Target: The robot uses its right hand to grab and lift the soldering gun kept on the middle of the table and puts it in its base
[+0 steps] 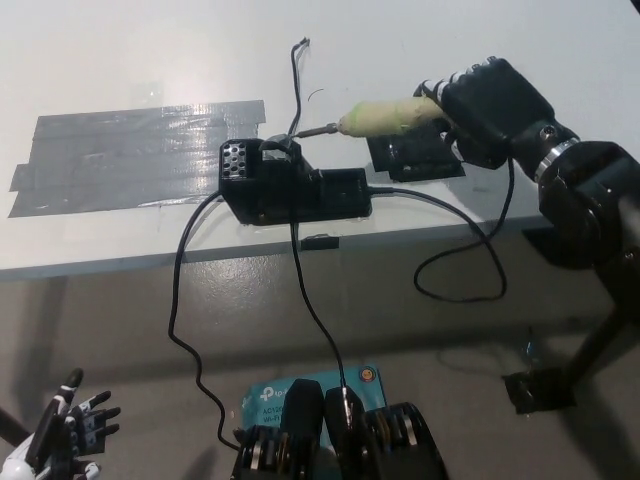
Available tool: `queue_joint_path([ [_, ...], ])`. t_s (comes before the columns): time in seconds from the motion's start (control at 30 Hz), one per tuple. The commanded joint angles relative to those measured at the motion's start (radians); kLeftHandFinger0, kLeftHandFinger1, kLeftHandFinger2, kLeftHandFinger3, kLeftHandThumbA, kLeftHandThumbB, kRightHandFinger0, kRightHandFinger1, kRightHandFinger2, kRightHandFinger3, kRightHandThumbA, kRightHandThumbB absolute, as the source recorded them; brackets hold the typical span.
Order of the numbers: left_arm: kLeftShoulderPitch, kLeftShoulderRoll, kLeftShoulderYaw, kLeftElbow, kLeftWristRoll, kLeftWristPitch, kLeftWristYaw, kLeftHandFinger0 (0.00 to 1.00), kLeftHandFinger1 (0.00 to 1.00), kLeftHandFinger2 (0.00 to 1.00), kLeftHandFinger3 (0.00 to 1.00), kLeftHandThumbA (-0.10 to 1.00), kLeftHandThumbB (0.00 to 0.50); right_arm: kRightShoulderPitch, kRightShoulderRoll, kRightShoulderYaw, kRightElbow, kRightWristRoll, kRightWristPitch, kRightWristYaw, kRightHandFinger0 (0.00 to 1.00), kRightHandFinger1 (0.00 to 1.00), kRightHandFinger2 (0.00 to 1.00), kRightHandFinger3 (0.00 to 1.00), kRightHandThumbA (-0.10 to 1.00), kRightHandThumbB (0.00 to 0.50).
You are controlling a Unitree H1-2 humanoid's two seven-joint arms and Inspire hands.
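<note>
Nearest the camera, at the lower left and well below the desk edge, the white left hand [62, 432] is seen resting with its fingers spread and nothing held; no part in the work is taken by it. Further up, a bare stretch of the white desk [120, 255] is crossed by black cables [182, 290] that hang over its front edge toward the floor. On the desk, near its front edge, the black base [292, 184] is set, with a perforated block at its left end and what looks like the holder opening on its top behind that block. Just beyond it, the soldering gun [385, 116] is held off the desk surface by the black right hand [488, 98], whose fingers are closed round the rear of the pale yellowish handle; the thin metal tip is pointed toward picture left and is seen just beside the top of the base, though whether contact is made cannot be told. A black pad [410, 152] lies on the desk under the hand, and a grey taped patch [140, 150] is spread well to the left. The grab and lift can be judged complete; seating the tip in the holder and releasing the handle are not yet done.
</note>
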Motion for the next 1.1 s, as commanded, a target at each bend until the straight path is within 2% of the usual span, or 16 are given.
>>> queue_joint_path([
  [0.0, -0.012, 0.027, 0.011, -0.01, -0.012, -0.02, -0.024, 0.95, 1.0, 1.0, 1.0, 0.97, 0.241, -0.042, -0.003, -0.018, 0.0, 0.021, -0.031, -0.078, 0.0, 0.02, 0.41, 0.14, -0.1, 0.0],
  [0.03, -0.013, 0.028, 0.012, -0.011, -0.011, -0.017, -0.022, 0.96, 1.0, 1.0, 1.0, 0.97, 0.254, -0.042, -0.007, -0.018, -0.009, 0.021, -0.03, -0.068, 0.0, 0.06, 0.42, 0.11, -0.1, 0.0],
  [0.1, -0.012, 0.029, 0.01, -0.018, -0.005, -0.013, -0.016, 0.96, 1.0, 1.0, 1.0, 0.97, 0.253, -0.035, -0.01, -0.026, -0.034, 0.028, -0.025, -0.057, 0.0, 0.06, 0.41, 0.04, -0.1, 0.012],
  [0.17, -0.014, 0.032, 0.008, -0.019, -0.004, -0.013, -0.019, 0.97, 1.0, 1.0, 1.0, 0.99, 0.245, -0.035, -0.01, -0.03, -0.039, 0.029, -0.016, -0.047, 0.0, 0.07, 0.43, 0.1, -0.1, 0.017],
  [0.23, -0.018, 0.033, 0.009, -0.004, -0.009, -0.018, -0.026, 0.99, 1.0, 1.0, 1.0, 0.98, 0.27, -0.028, -0.014, -0.035, -0.068, 0.032, -0.001, -0.022, 0.0, 0.08, 0.45, 0.13, -0.1, 0.0],
  [0.33, -0.011, 0.03, 0.012, -0.013, -0.008, -0.013, -0.019, 0.96, 1.0, 1.0, 1.0, 0.97, 0.266, -0.022, -0.011, -0.041, -0.08, 0.039, 0.003, -0.015, 0.0, 0.09, 0.46, 0.1, -0.1, 0.0],
  [0.37, -0.01, 0.031, 0.011, -0.011, -0.005, -0.018, -0.019, 0.96, 1.0, 1.0, 1.0, 0.98, 0.267, -0.02, -0.011, -0.042, -0.078, 0.039, -0.005, -0.024, 0.0, 0.09, 0.45, 0.06, -0.1, 0.0],
  [0.53, -0.011, 0.03, 0.009, 0.0, -0.005, -0.028, -0.024, 0.96, 1.0, 1.0, 1.0, 0.98, 0.267, -0.007, -0.011, -0.051, -0.093, 0.053, 0.0, -0.014, 0.0, 0.09, 0.46, 0.06, -0.1, 0.014],
  [0.67, -0.013, 0.031, 0.007, 0.003, -0.004, -0.026, -0.025, 0.97, 1.0, 1.0, 1.0, 0.99, 0.266, -0.004, -0.015, -0.051, -0.106, 0.055, 0.0, 0.0, 0.0, 0.09, 0.46, 0.09, -0.1, 0.0],
  [0.7, -0.009, 0.033, 0.006, 0.002, -0.001, -0.026, -0.025, 0.96, 1.0, 1.0, 1.0, 0.98, 0.287, -0.001, -0.01, -0.052, -0.1, 0.06, 0.002, 0.001, 0.0, 0.08, 0.45, 0.09, -0.1, 0.0],
  [0.73, -0.009, 0.033, 0.006, 0.002, -0.001, -0.026, -0.024, 0.96, 1.0, 1.0, 1.0, 0.98, 0.286, 0.0, -0.011, -0.05, -0.102, 0.056, 0.001, -0.001, 0.0, 0.08, 0.46, 0.1, -0.1, 0.0],
  [0.83, -0.013, 0.03, 0.009, 0.001, -0.005, -0.026, -0.027, 0.97, 1.0, 1.0, 1.0, 0.98, 0.267, 0.001, -0.009, -0.051, -0.084, 0.059, -0.018, -0.033, 0.0, 0.04, 0.41, 0.05, -0.1, 0.014],
  [0.9, -0.013, 0.029, 0.01, -0.001, -0.005, -0.02, -0.023, 0.96, 1.0, 1.0, 1.0, 0.97, 0.276, -0.002, -0.009, -0.045, -0.072, 0.052, -0.016, -0.036, 0.0, 0.04, 0.42, 0.04, -0.1, 0.01],
  [1.0, -0.016, 0.028, 0.008, 0.009, 0.002, -0.031, -0.02, 0.94, 1.0, 1.0, 1.0, 0.97, 0.291, -0.003, -0.01, -0.037, -0.056, 0.047, -0.015, -0.029, 0.0, 0.05, 0.43, 0.08, -0.1, 0.0],
  [1.03, -0.014, 0.029, 0.008, 0.003, 0.001, -0.028, -0.02, 0.94, 1.0, 1.0, 1.0, 0.98, 0.273, -0.002, -0.008, -0.034, -0.05, 0.037, -0.009, -0.039, 0.0, 0.03, 0.41, 0.12, -0.1, 0.003],
  [1.07, -0.012, 0.026, 0.007, -0.003, 0.002, -0.024, -0.018, 0.94, 1.0, 1.0, 1.0, 0.99, 0.269, 0.003, -0.01, -0.034, -0.055, 0.033, 0.003, -0.031, 0.0, 0.01, 0.41, 0.1, -0.1, 0.0],
])
